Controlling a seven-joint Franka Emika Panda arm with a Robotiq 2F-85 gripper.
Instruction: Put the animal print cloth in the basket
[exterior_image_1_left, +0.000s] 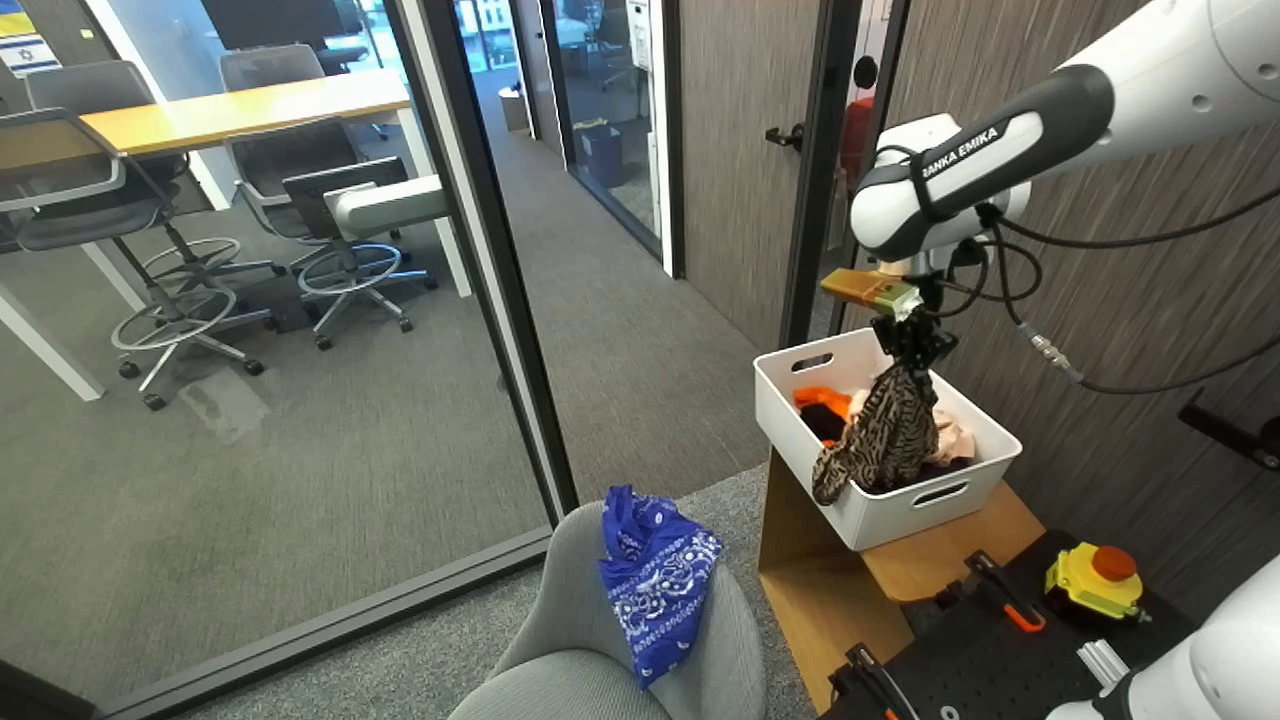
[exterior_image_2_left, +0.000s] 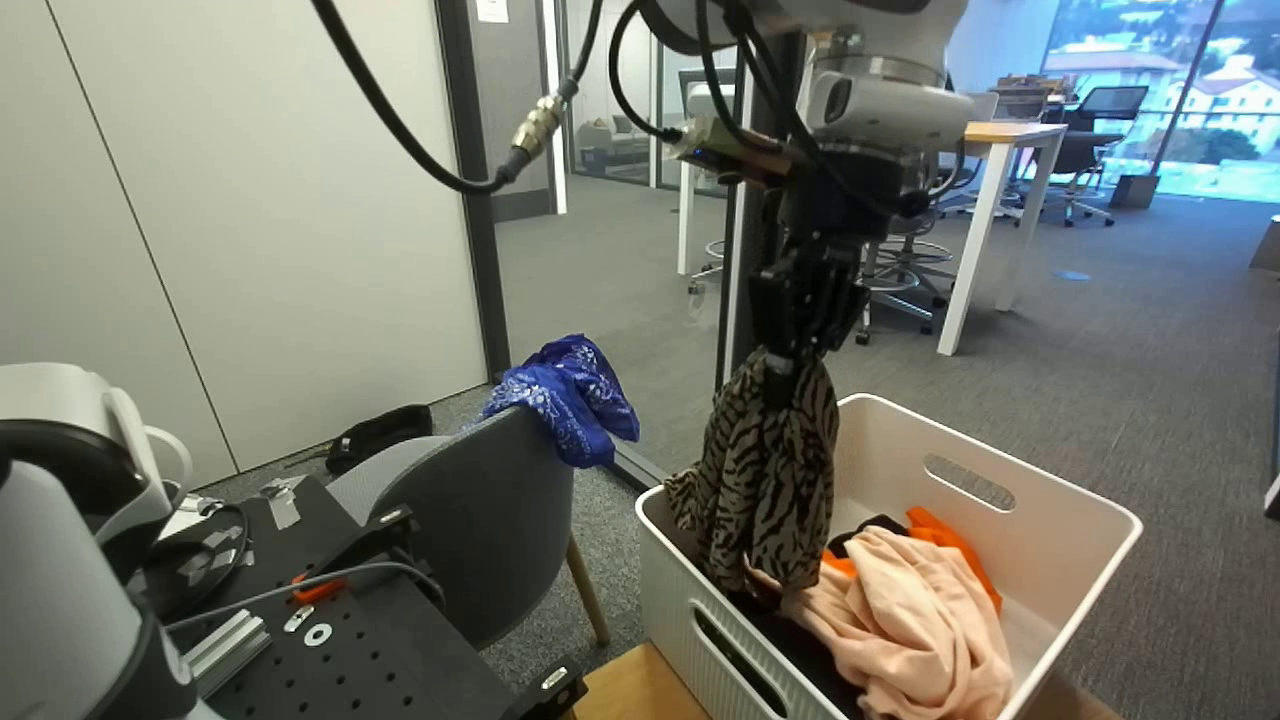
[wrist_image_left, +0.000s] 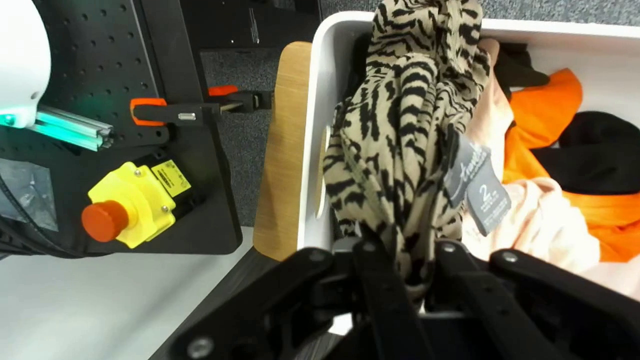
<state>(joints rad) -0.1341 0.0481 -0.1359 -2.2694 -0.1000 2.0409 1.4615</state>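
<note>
Speckled carpet (exterior_image_2_left: 608, 530) shows between the chair (exterior_image_2_left: 490, 510) and the basket (exterior_image_1_left: 890, 520), while a wood-grain wall (exterior_image_1_left: 1130, 320) stands near the basket on another side. The basket rests on a wooden stand (exterior_image_1_left: 950, 545), whose top shows as a strip toward the pegboard (wrist_image_left: 95, 50). Above the rim, the gripper (wrist_image_left: 409, 247) is clamped on a bunch of the print cloth (exterior_image_2_left: 760, 480). The print cloth hangs mostly inside the walls, by one corner, where a fold laps over the rim. Its lower part overlaps the peach cloth (exterior_image_2_left: 910, 610) to the eye; whether they touch, I cannot tell. Past that and the orange cloth (wrist_image_left: 542, 110), some room shows before the white inner wall. The blue cloth (exterior_image_1_left: 660, 590) drapes over the chair's back, apart from the basket.
</note>
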